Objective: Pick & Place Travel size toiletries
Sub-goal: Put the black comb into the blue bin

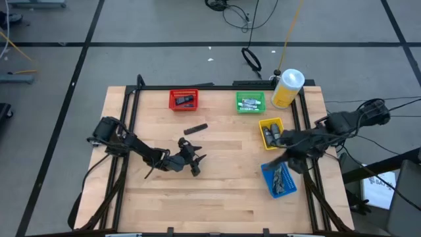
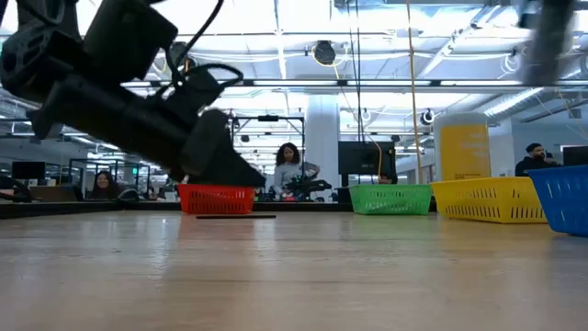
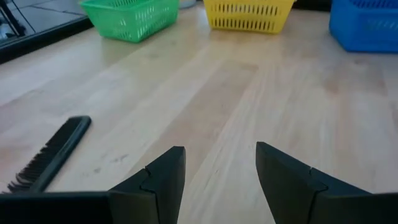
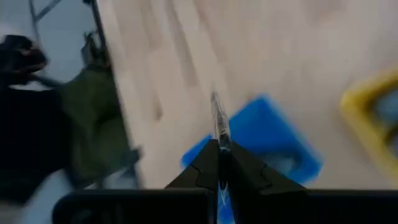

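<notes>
The right claw point(image 4: 219, 146) is clenched on a thin silvery sachet point(image 4: 217, 118) above the blue bin point(image 4: 273, 134). It looks light and floppy, best pinched at its edge. The left claw point(image 3: 217, 168) is released and empty; a black comb point(image 3: 53, 152) lies beside it on the worktop point(image 3: 249, 87).

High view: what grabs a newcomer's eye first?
Four coloured bins ring the table's far and right side: red, green, yellow, blue. The right gripper, shut on a thin silvery sachet, hangs above the blue bin. The left gripper stands open mid-table, near a black comb.
</notes>
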